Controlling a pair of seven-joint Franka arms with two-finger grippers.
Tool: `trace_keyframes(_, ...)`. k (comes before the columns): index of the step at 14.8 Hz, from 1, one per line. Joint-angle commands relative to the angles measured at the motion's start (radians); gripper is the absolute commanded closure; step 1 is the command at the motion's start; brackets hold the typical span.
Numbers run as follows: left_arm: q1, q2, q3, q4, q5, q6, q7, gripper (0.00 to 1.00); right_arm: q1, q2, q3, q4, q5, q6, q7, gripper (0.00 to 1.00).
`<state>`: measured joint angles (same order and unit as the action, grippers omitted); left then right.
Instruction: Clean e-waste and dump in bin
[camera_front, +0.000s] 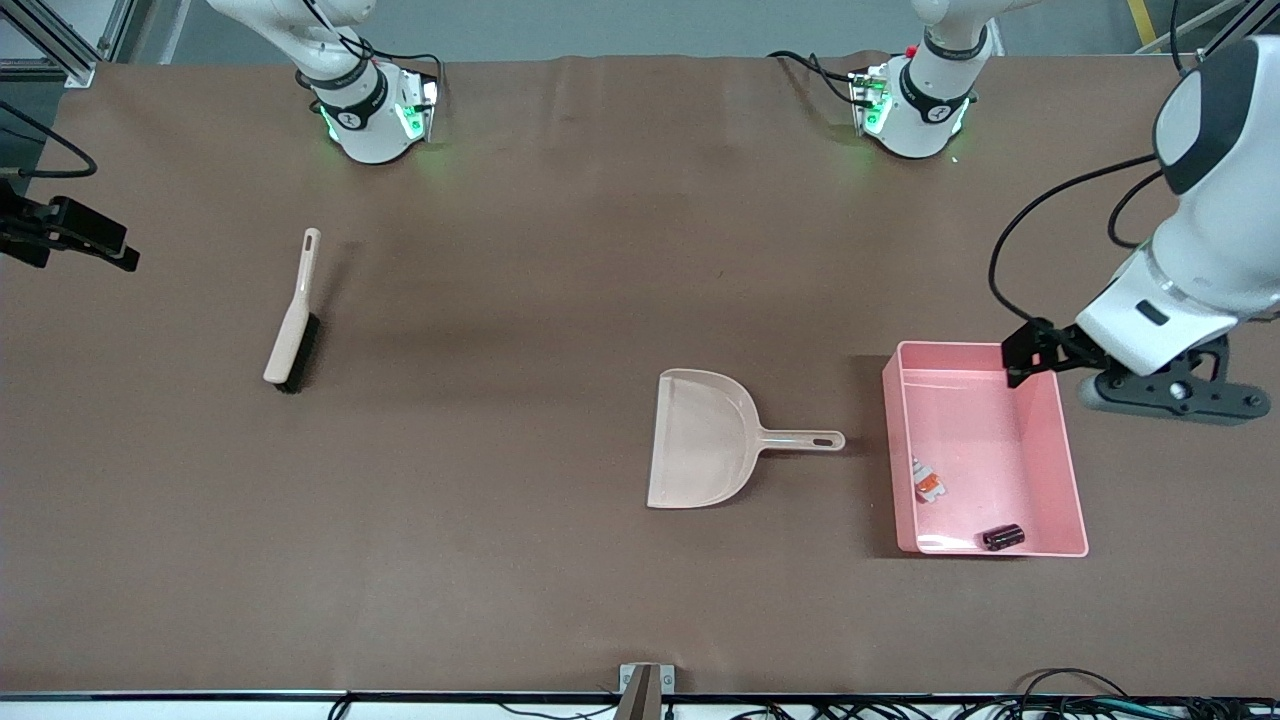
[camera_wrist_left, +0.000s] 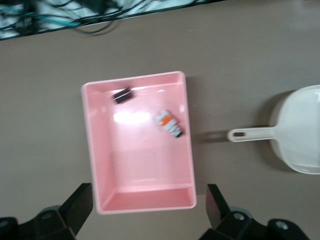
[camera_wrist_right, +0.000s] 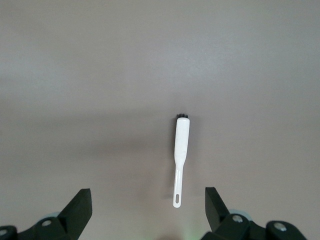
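Note:
The pink bin (camera_front: 1068, 440) sits toward the left arm's end of the table. Both e-waste scraps lie in it: the white-grey block with an orange mark (camera_front: 928, 482) and the black cylinder (camera_front: 1003, 537). The left wrist view shows the bin (camera_wrist_left: 89, 150), the block (camera_wrist_left: 168, 123) and the cylinder (camera_wrist_left: 122, 95). My left gripper (camera_front: 1040, 352) hangs open and empty over the bin's edge nearest the robots (camera_wrist_left: 147, 207). My right gripper (camera_front: 120, 255) is open and empty, high over the table's right-arm end (camera_wrist_right: 147, 210).
The beige dustpan (camera_front: 700, 440) lies empty on the table beside the bin, handle toward it; it also shows in the left wrist view (camera_wrist_left: 300, 135). A beige brush with black bristles (camera_front: 293, 315) lies toward the right arm's end, below the right gripper (camera_wrist_right: 181, 145).

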<state>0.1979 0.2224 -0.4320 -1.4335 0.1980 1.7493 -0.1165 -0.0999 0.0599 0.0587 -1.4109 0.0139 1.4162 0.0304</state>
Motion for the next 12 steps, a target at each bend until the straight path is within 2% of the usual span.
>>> trace_keyframes(1,-0.103,-0.11,0.154,-0.05,-0.035,-0.028,-0.017,0.0,-0.004,0.003,-0.002,0.012,-0.005,-0.017,-0.003,0.0)
trace_keyframes(2,-0.115,-0.141,0.183,-0.074,-0.069,-0.049,-0.02,0.0,-0.011,0.001,-0.004,0.012,-0.005,-0.031,-0.004,0.0)
trace_keyframes(4,-0.175,-0.204,0.303,-0.138,-0.171,-0.056,-0.015,0.0,-0.021,0.001,-0.005,0.009,-0.003,-0.06,-0.004,0.0)
trace_keyframes(6,-0.242,-0.262,0.384,-0.208,-0.203,-0.056,-0.011,0.0,-0.038,0.003,-0.005,0.006,-0.003,-0.063,-0.004,0.0)
trace_keyframes(9,-0.299,-0.345,0.404,-0.3,-0.201,-0.056,-0.011,0.0,-0.041,0.001,-0.005,0.003,-0.005,-0.088,-0.004,0.0)
trace_keyframes(12,-0.321,-0.356,0.407,-0.303,-0.195,-0.071,0.04,0.0,-0.04,0.003,-0.005,0.003,-0.005,-0.102,0.0,0.0)
